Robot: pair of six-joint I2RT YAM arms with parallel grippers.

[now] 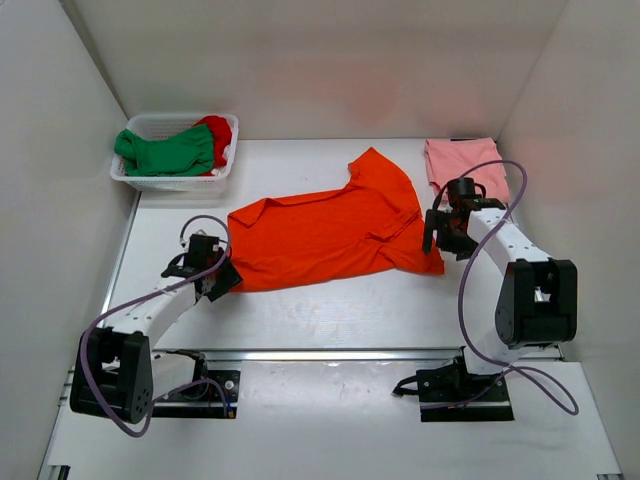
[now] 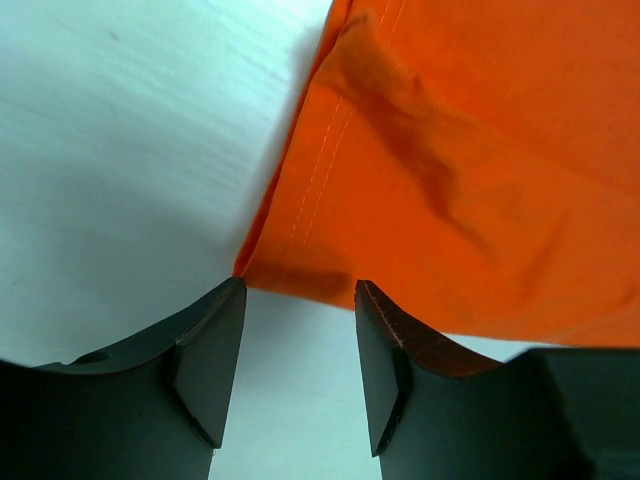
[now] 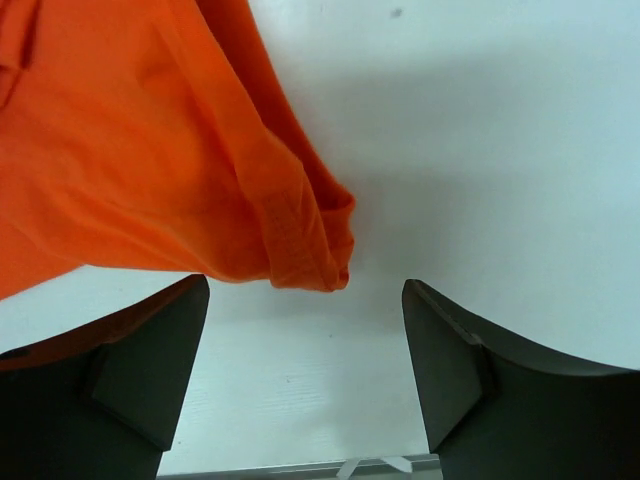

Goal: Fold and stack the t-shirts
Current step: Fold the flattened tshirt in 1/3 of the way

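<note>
- The orange shirt (image 1: 330, 230) is laid on the surface (image 1: 330, 310), long axis left-right, hem leftward.
- Left hand (image 1: 222, 280) and right hand (image 1: 432, 235) are held spread at its ends.
- The pink shirt (image 1: 465, 165) is partly hidden by the right arm (image 1: 500, 240).

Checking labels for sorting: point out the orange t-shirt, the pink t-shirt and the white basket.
orange t-shirt (image 1: 330, 235), top external view, middle of its body
pink t-shirt (image 1: 458, 158), top external view, middle of the visible cloth
white basket (image 1: 172, 184), top external view, its near wall

Found orange t-shirt (image 1: 330, 230) spread rumpled across bench (image 1: 330, 310), pink t-shirt (image 1: 462, 160) flat at far right, green t-shirt (image 1: 165, 152) and red t-shirt (image 1: 220, 130) bunched in basket (image 1: 170, 183).
</note>
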